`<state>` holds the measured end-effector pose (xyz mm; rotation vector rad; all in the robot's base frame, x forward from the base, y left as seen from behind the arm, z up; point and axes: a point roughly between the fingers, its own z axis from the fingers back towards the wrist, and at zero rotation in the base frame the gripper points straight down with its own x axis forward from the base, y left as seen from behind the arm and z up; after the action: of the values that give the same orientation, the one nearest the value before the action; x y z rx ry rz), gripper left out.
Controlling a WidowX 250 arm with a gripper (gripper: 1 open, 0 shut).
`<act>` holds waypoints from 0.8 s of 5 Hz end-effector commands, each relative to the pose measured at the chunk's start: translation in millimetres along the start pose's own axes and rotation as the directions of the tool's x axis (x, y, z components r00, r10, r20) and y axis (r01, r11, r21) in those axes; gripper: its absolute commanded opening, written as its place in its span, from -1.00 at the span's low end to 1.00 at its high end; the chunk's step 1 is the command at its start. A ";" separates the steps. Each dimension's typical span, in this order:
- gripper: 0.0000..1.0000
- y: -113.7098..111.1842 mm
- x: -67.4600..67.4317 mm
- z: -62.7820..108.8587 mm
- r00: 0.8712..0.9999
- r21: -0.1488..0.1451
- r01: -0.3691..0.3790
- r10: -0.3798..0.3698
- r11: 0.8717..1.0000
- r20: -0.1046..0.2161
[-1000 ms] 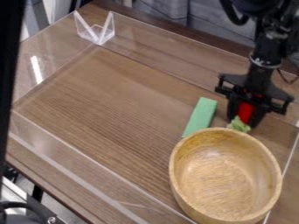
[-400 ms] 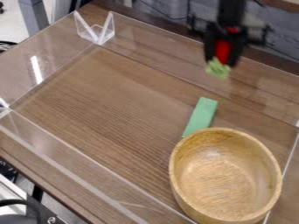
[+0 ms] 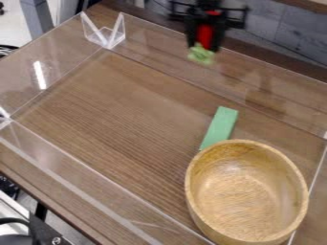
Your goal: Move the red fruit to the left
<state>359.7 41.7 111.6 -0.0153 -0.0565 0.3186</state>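
My gripper hangs above the far part of the table, near the top of the view, pointing down. Its black fingers are shut on the red fruit, a small red piece whose green leafy end sticks out below them. The fruit is lifted off the wooden surface and sits well left of and beyond the wooden bowl.
A large wooden bowl stands at the near right. A flat light-green block lies just behind it. Clear acrylic walls ring the wooden table, with a small clear stand at the far left corner.
The gripper has lifted the red fruit from beside the green block and carried it up and to the left across the view. Bowl and block have not moved.
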 end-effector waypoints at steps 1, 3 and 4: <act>-1.00 23.8 12.3 21.3 0.997 0.004 -0.022 0.022 1.000 0.073; -1.00 67.0 25.5 -11.0 0.998 0.033 -0.015 0.013 0.999 0.064; -1.00 62.7 24.7 -22.9 0.998 0.043 0.002 -0.005 0.999 0.062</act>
<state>360.4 107.5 73.4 0.0261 -0.0652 0.3199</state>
